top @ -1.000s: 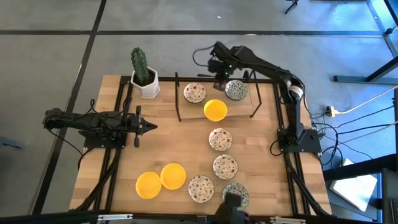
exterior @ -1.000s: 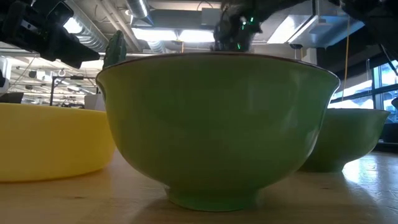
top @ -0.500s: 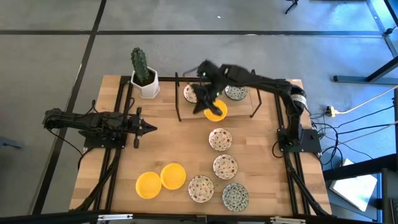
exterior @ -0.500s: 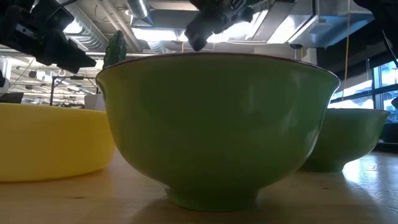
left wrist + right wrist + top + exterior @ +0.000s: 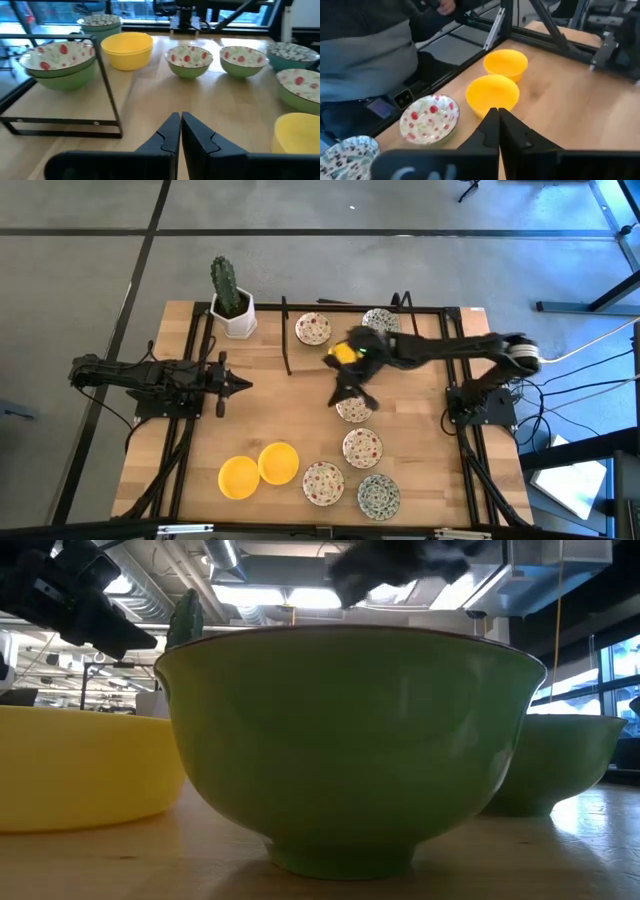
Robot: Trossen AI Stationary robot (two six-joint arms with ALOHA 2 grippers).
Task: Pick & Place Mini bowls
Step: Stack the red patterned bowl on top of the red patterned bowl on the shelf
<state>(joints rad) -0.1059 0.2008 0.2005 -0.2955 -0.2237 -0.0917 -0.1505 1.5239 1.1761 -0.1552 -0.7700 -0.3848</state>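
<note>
Counter point(image 5: 260, 420): a wooden top is seen from above, with a black frame point(image 5: 287, 340) at the far side and a cactus pot point(image 5: 232, 308) at the far left corner.
Right arm: it is stretched leftward over the middle of the counter; the right gripper point(image 5: 350, 392) is closed and empty, above a red-speckled bowl point(image 5: 352, 411).
Left arm: it is parked at the left edge; the left gripper point(image 5: 180, 131) is closed on nothing.
Mini bowls: two stacked red-speckled bowls point(image 5: 313, 328), two stacked yellow bowls point(image 5: 343, 352) and two stacked green-grey bowls point(image 5: 381, 320) are placed within the frame at the far side.
Remaining bowls: two yellow bowls point(image 5: 259, 470) are left at the near left, and speckled ones point(image 5: 362, 447) in a line down the near right.
Risk: with the fingers closed, a descent would likely strike the bowl's rim and tip or push it; opening is judged necessary first.
Second risk: the neighbouring bowls could be knocked by a wide approach.
Person: a grey sleeve point(image 5: 365, 45) is visible just beyond the near edge of the counter.
</note>
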